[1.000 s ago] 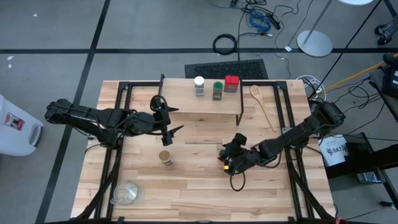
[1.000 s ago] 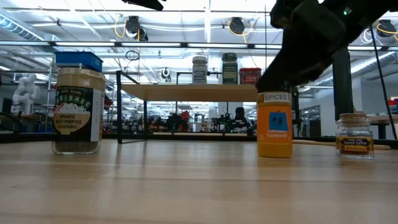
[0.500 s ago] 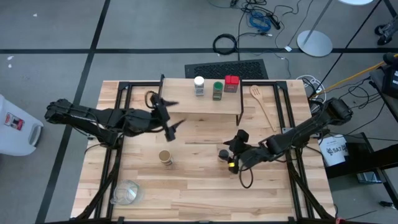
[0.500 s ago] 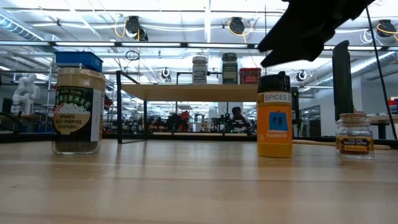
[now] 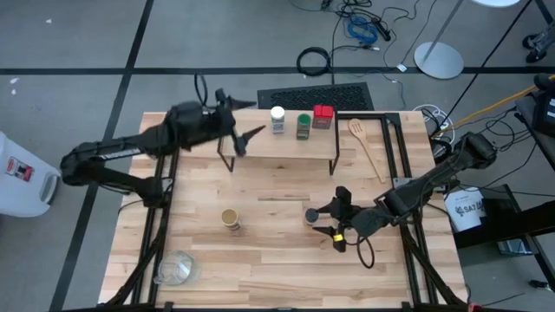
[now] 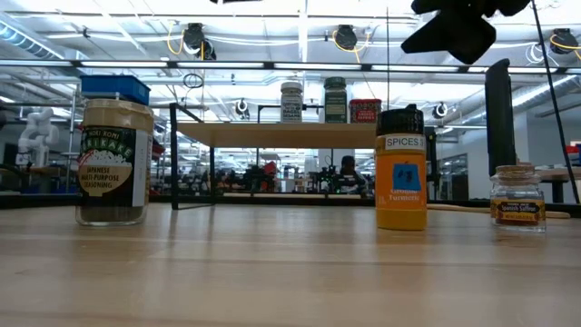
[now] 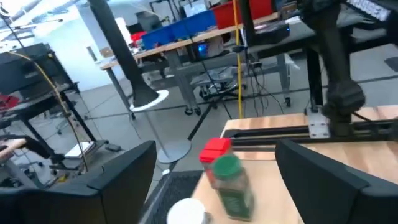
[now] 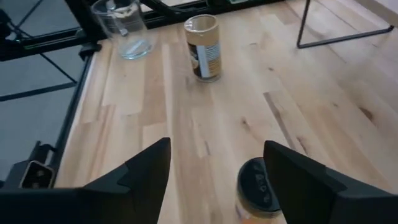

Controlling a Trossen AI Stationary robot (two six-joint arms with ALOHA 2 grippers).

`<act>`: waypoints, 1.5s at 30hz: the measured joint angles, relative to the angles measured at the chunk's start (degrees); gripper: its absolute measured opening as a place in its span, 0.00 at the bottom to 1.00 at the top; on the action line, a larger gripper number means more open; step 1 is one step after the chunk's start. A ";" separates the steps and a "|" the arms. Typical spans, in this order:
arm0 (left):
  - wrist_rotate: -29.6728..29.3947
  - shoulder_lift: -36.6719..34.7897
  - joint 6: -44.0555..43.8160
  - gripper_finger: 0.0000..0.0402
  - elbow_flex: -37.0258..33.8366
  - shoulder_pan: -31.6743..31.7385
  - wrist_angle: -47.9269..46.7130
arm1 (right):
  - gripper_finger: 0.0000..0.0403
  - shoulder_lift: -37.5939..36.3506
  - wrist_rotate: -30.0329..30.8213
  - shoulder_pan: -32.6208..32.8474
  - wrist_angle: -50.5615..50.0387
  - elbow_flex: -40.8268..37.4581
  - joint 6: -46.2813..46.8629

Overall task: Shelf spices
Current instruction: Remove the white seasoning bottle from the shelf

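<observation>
Left tool [image 5: 241, 132] hangs with fingers spread wide and nothing between them, above the left end of the shelf [image 5: 260, 146], near the white-lid jar [image 5: 277, 118]. Its wrist view shows both dark fingers [image 7: 118, 180] well apart, framing the green-lid jar [image 7: 233, 182], the red tin [image 7: 215, 149] behind it and the white lid at the edge.

Right tool [image 5: 340, 218] is raised well over the worktop [image 5: 277, 260], fingers parted and holding nothing, just beside the black-lid orange jar [image 5: 312, 214]. In its wrist view the black lid [image 8: 258, 181] lies between the two fingers [image 8: 146, 171], not gripped. Low view shows that tool [image 6: 454, 25] raised above the jar, clear of the lid.

Shelf stands at the back of the worktop, wooden top on thin black legs. On it, in a row: white-lid jar, green-lid jar [image 5: 303, 125], red tin [image 5: 323, 115], all upright.

Off the shelf, on the worktop: black-lid orange jar upright near the middle; tan-lid jar [image 5: 230, 219] upright to its left, well apart. Low view also shows a small jar with a brownish lid [image 6: 518, 196] upright at the right.

Glass cup [image 5: 177, 268] at the near left corner. Wooden spoon [image 5: 364, 143] lies flat, right of the shelf.
</observation>
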 joint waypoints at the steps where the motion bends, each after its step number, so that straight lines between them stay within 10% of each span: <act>1: 1.37 0.25 0.39 0.84 0.00 1.76 0.25 | 0.60 0.01 0.01 0.23 -0.38 0.00 0.24; 9: -12.19 1.12 -0.03 0.84 -0.04 6.86 -1.80 | 0.60 0.06 0.04 1.32 -0.87 0.00 4.13; 22: 6.78 8.54 -2.17 0.84 2.79 11.37 -2.20 | 0.60 0.12 0.43 1.21 -0.42 0.00 3.62; 40: 5.37 10.55 -1.82 0.84 3.10 12.25 -5.54 | 0.60 0.14 0.44 1.21 -0.42 0.00 2.45; 45: 16.33 10.57 -2.61 0.84 3.10 16.03 -5.76 | 0.60 0.14 0.44 1.21 -0.21 0.00 2.52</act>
